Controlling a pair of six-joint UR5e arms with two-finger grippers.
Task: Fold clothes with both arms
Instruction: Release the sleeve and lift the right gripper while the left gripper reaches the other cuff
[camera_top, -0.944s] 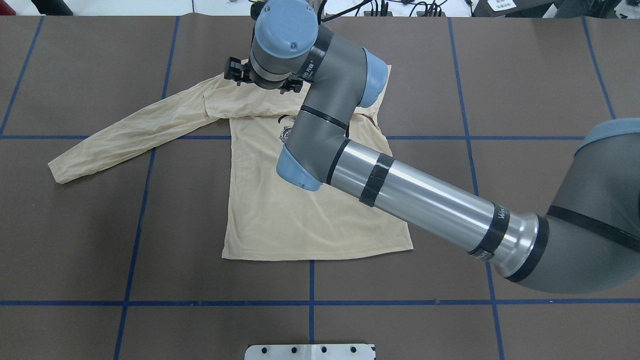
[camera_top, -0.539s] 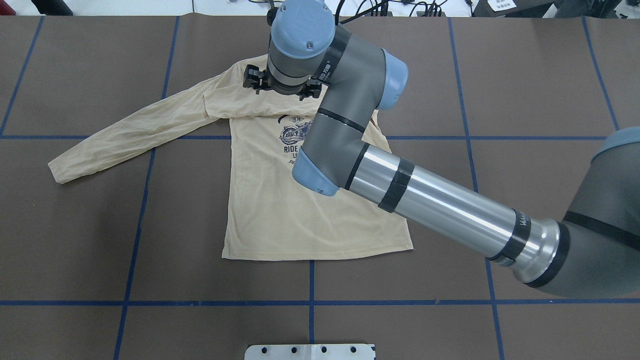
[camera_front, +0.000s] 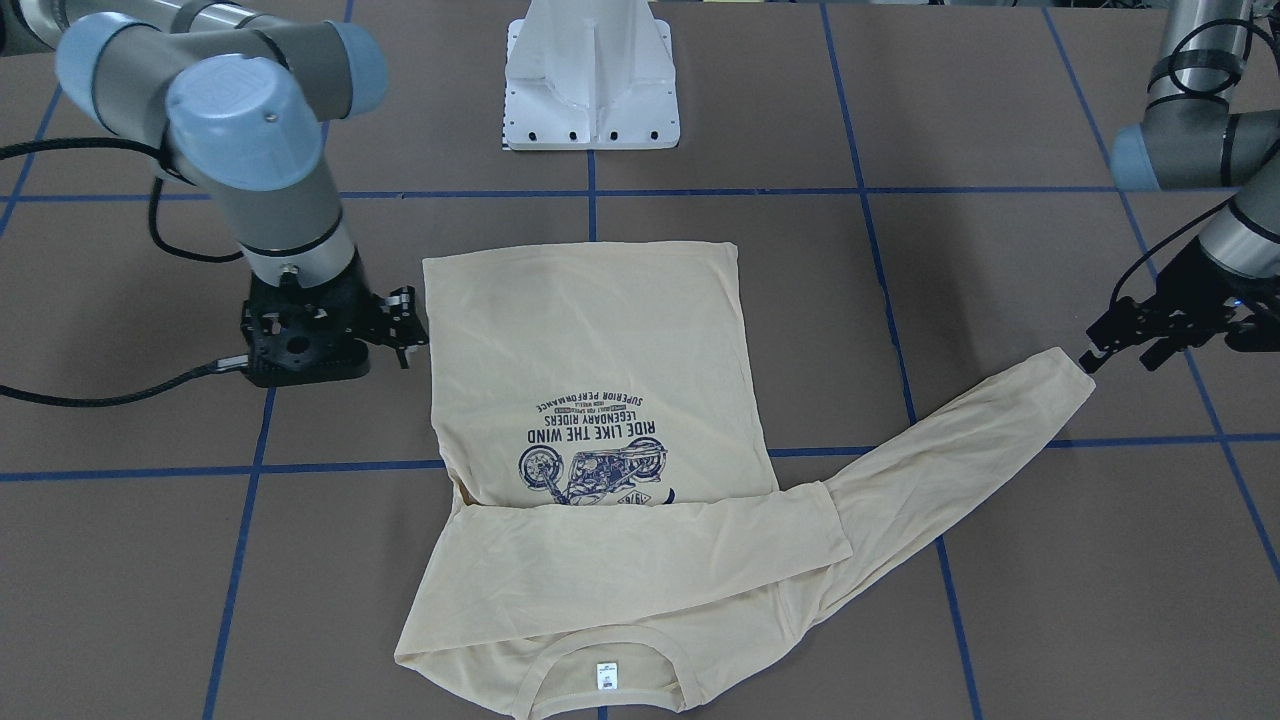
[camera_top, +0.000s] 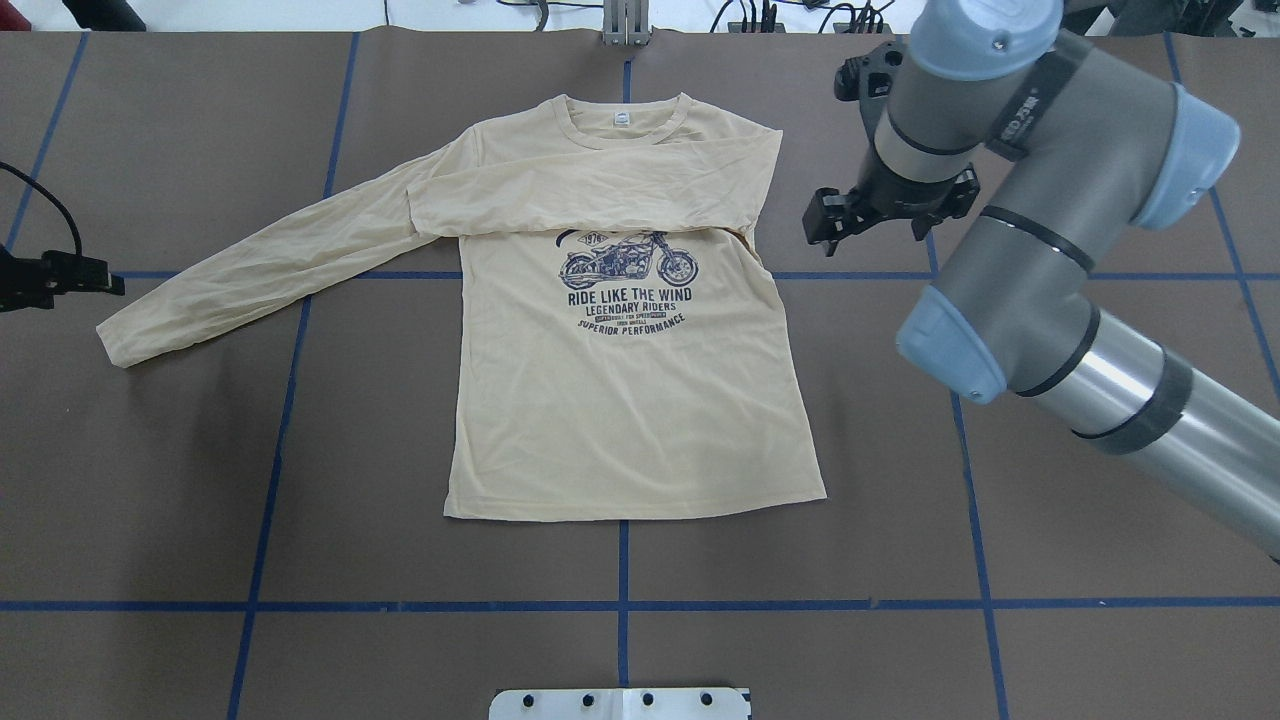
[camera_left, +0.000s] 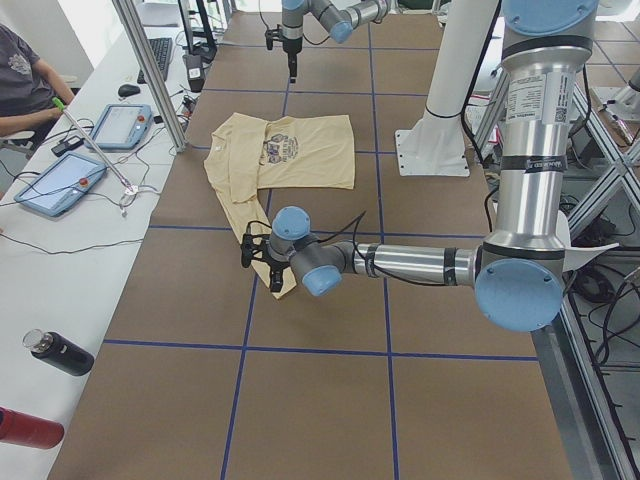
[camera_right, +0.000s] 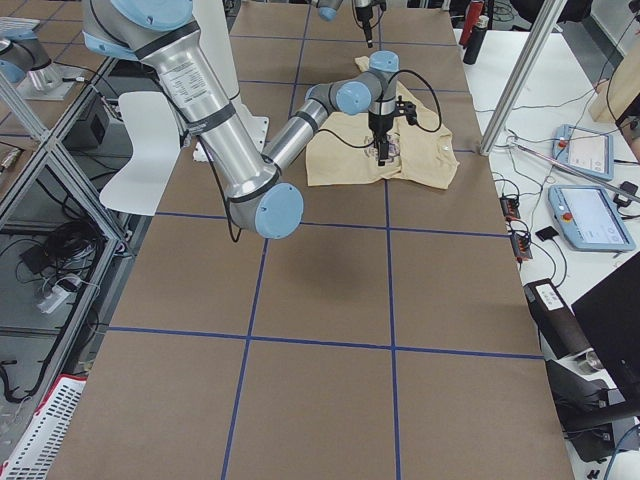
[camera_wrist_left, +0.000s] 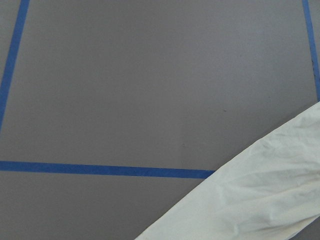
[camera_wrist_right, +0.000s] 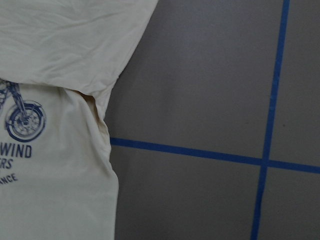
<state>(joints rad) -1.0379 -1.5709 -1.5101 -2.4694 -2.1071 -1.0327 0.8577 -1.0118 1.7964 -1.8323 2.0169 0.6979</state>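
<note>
The cream-yellow T-shirt (camera_top: 620, 400) lies flat, print up, with its white neck label (camera_top: 620, 118) at the far edge. One sleeve is folded across the chest above the motorcycle print. The other sleeve (camera_top: 250, 270) stretches out to the left. My right gripper (camera_top: 880, 215) hangs open and empty over bare table just right of the shirt's shoulder; in the front-facing view it (camera_front: 325, 340) stands beside the shirt (camera_front: 600, 340). My left gripper (camera_front: 1120, 358) is open and empty, low at the cuff of the outstretched sleeve, apart from it. The left wrist view shows the sleeve (camera_wrist_left: 260, 200).
The white pedestal base (camera_front: 590, 90) stands at the robot's edge of the table. Blue tape lines (camera_top: 620, 605) grid the brown table. A side bench holds tablets (camera_left: 75, 180), a bottle (camera_left: 60, 352) and cables; a person (camera_left: 25, 80) sits there.
My right arm has swung right, from over the collar and folded sleeve to off the shirt, uncovering the print. My left gripper has come into view at the left edge by the cuff.
</note>
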